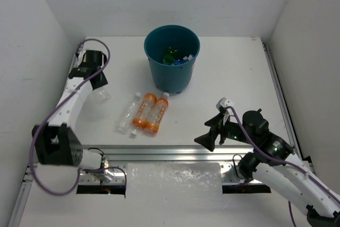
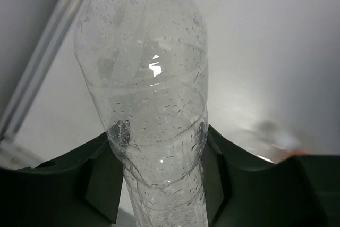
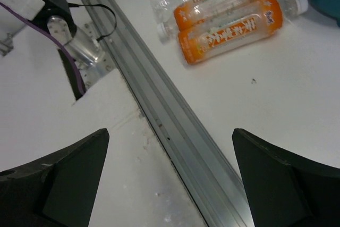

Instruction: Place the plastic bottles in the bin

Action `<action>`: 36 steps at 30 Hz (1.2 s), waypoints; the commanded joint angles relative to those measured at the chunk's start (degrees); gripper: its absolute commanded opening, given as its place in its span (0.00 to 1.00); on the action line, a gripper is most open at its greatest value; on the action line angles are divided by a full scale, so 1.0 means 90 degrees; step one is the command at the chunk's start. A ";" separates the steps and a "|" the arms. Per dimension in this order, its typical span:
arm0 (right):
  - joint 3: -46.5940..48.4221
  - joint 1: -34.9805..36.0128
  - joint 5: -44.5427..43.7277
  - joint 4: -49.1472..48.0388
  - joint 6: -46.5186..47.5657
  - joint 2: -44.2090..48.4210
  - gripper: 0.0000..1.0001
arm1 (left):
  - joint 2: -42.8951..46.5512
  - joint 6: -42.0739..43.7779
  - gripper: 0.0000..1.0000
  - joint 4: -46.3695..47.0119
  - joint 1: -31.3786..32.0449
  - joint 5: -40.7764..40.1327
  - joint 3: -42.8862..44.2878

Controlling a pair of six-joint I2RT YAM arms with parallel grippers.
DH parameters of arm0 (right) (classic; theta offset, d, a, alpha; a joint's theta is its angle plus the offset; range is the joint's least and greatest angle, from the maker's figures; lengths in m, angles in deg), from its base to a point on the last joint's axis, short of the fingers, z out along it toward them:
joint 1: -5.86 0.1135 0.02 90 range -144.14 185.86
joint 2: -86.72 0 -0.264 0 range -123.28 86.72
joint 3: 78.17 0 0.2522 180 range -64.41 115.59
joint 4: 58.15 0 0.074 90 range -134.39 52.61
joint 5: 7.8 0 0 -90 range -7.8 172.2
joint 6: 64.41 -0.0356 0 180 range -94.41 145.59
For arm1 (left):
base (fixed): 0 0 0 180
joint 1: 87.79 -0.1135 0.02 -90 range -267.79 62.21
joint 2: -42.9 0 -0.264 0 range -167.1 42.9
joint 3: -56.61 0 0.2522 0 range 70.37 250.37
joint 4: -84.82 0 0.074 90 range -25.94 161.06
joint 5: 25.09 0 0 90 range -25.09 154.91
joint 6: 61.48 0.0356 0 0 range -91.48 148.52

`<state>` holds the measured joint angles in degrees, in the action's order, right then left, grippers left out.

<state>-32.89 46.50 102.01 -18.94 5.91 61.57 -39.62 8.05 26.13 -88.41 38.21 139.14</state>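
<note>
My left gripper (image 1: 99,85) is shut on a clear bottle (image 1: 101,95), which fills the left wrist view (image 2: 149,94) between the dark fingers (image 2: 101,179). The teal-blue bin (image 1: 172,59) stands at the back middle, with a green bottle (image 1: 170,54) and blue-labelled bottles (image 1: 183,60) inside. A clear bottle (image 1: 127,114) and two orange bottles (image 1: 143,110) (image 1: 157,114) lie side by side in front of the bin; they also show in the right wrist view (image 3: 228,22). My right gripper (image 1: 210,134) is open and empty, hovering over the table's near edge.
An aluminium rail (image 1: 175,152) runs along the table's near edge, also in the right wrist view (image 3: 175,126). White walls close the left, back and right sides. A purple cable (image 1: 101,46) loops off the left arm.
</note>
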 commanded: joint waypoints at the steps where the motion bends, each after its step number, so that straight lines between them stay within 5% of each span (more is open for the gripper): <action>1: -0.0163 0.0015 0.0639 -0.1731 -0.0575 -0.0281 0.99 | 0.1188 -0.0176 0.02 0.0187 0.0975 0.0815 0.0590; 4: -0.0213 0.0015 0.1089 -0.3137 -0.1356 -0.0779 0.99 | 0.1979 -0.0585 0.01 0.1178 0.1728 0.2493 0.0397; 5: -0.0144 0.0015 0.1119 -0.3373 -0.1629 -0.0964 0.99 | 0.2504 -0.0761 0.01 0.1657 0.1826 0.3571 -0.0136; 8: 0.0441 0.0035 0.1061 -0.3814 -0.1788 -0.1784 0.99 | 0.3452 -0.1669 0.00 0.3416 0.2110 0.4759 -0.1269; 18: 0.2014 0.0054 0.1333 -0.4984 -0.2636 -0.3923 0.99 | 0.3866 -0.2608 0.00 0.5850 0.3046 0.6198 -0.2250; 23: 0.2229 0.0132 0.2250 -0.5981 -0.3457 -0.4598 0.99 | 0.3847 -0.2736 0.00 0.6525 0.3272 0.6453 -0.2475; 29: 0.2659 0.0669 0.1901 -0.5339 -0.2941 -0.5047 0.98 | 0.3915 -0.2930 0.00 0.7072 0.3292 0.6628 -0.2612; 31: 0.2639 0.0738 0.2065 -0.5658 -0.3066 -0.5203 0.81 | 0.3886 -0.2931 0.00 0.7160 0.3302 0.6629 -0.2612; 32: 0.2630 0.0757 0.2327 -0.6018 -0.3241 -0.5262 0.43 | 0.3876 -0.2892 0.05 0.7131 0.3292 0.6609 -0.2622; 33: 0.2620 0.0758 0.2407 -0.6147 -0.3301 -0.5350 0.19 | 0.3905 -0.2843 0.13 0.7092 0.3302 0.6570 -0.2641; 34: 0.2610 0.0758 0.2427 -0.6226 -0.3321 -0.5370 0.02 | 0.3944 -0.2785 0.41 0.7024 0.3302 0.6377 -0.2632; 36: 0.2629 0.0767 0.2214 -0.5994 -0.3029 -0.5283 0.00 | 0.4100 -0.2386 0.71 0.6353 0.3302 0.5928 -0.2312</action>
<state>-11.14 52.86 120.94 -68.77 -23.75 13.64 -4.70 -15.60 84.25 -59.19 95.85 115.32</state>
